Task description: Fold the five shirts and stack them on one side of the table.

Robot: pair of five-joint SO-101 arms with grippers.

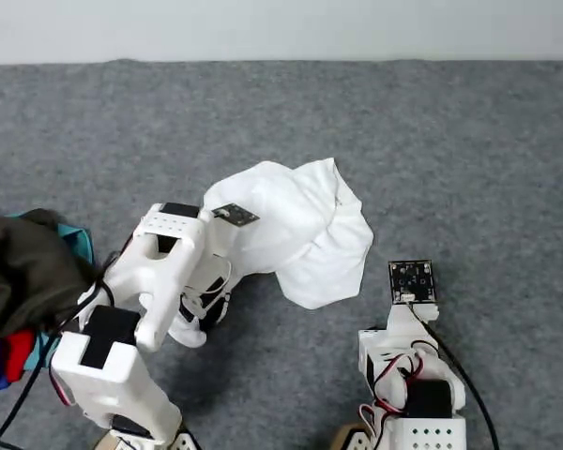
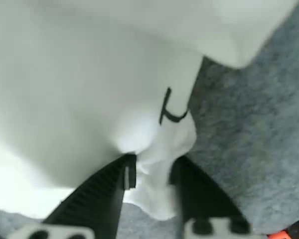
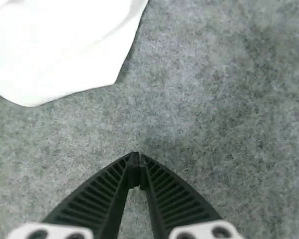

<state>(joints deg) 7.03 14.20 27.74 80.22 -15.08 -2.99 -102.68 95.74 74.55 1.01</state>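
High view puts the white shirt (image 1: 300, 234) bunched near the middle of the grey tabletop (image 1: 469, 141). Its left part lies under the wrist of the left arm (image 1: 159, 272), and one rounded fold hangs toward the near side. On the left wrist view we find the left claw (image 2: 150, 172) closing on a pinch of this cloth, close to a small black mark on the fabric. Near and to the right, the right arm (image 1: 408, 375) stands apart from the shirt. We see its right claw (image 3: 137, 160) pressed together with nothing in it, over bare tabletop just short of the shirt's edge. At the left edge lies a heap of other shirts (image 1: 23, 281), dark olive over teal, blue and red, just beside the left arm.
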